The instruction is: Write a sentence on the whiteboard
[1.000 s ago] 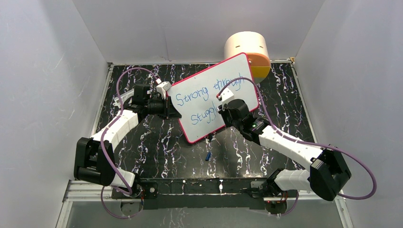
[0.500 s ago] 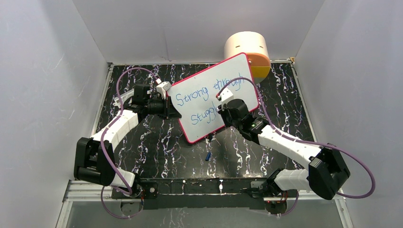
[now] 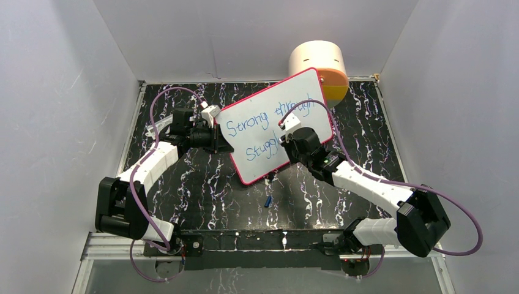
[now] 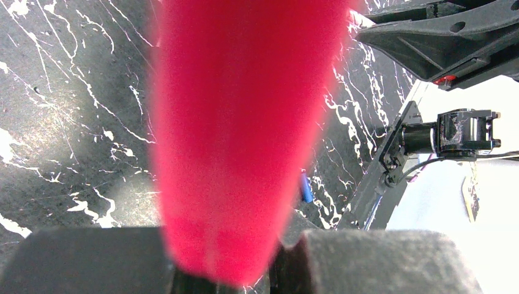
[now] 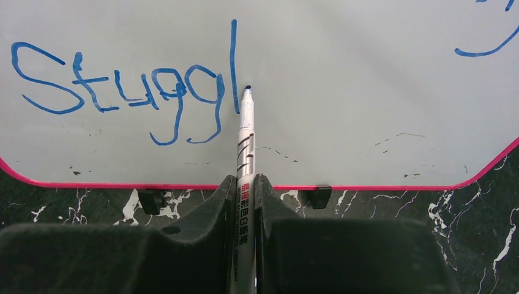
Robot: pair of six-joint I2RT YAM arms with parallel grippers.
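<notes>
Right claw (image 5: 245,181) is clamping a marker (image 5: 246,131) tight between its jaws. The marker's long axis is running straight out ahead of the claw, blue tip leading.

The whiteboard (image 5: 367,86) is lying directly ahead of this claw, its face filling the right wrist view. The sentence (image 5: 160,86) is sitting ahead and to the left of the claw, and the second line is reading "Stuggl". The tip is resting just right of the foot of the "l". Whether it is actually pressing on the surface cannot be told.

Left claw (image 4: 226,260) is closing on the board's red frame, which is running out from between its jaws as a blur in the left wrist view. From above, this claw (image 3: 220,144) is gripping the left edge of the board (image 3: 260,168), so the right arm is the nearer one for writing.

Judgement: the remaining letters are calling for travel to the right of the claw.
- Bare white is lying open on that side, out to the rounded corner of the frame.
- The lower frame edge is running close beneath the tip, between it and the claw, leaving little room for descenders.

A small blue cap (image 3: 268,201) is lying on the tabletop (image 3: 202,190) behind the right claw, well clear of the writing path.
</notes>
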